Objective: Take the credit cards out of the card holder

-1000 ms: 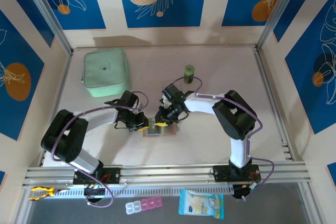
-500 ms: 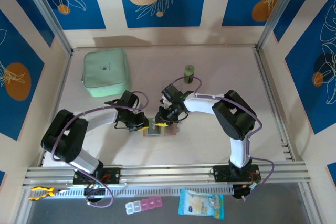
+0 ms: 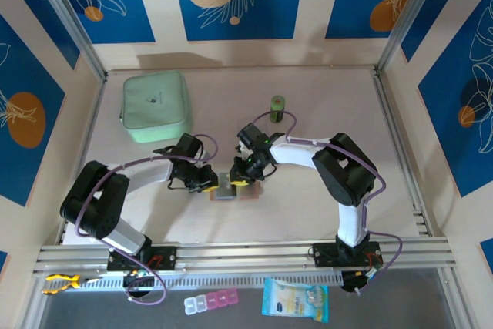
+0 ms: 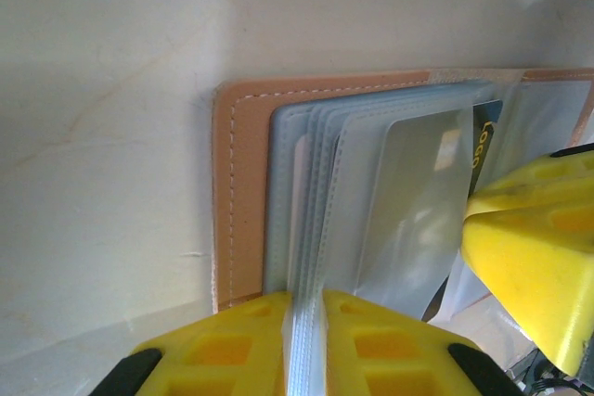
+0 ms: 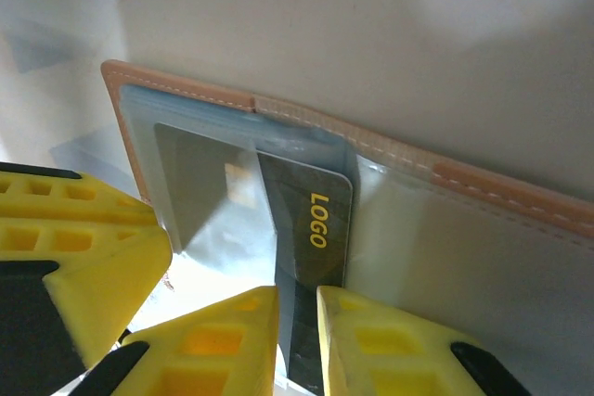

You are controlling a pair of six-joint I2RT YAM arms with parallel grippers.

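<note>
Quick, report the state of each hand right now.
Left hand: part open around the clear sleeves of the card holder.
Right hand: part open over a dark credit card marked LOGO.

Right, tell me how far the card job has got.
Done: the card holder lies open. In hand: left gripper is part open around its clear sleeves, right gripper is part open over the dark LOGO card, part-way out. Left: pull it free, then the card in the next sleeve.
</note>
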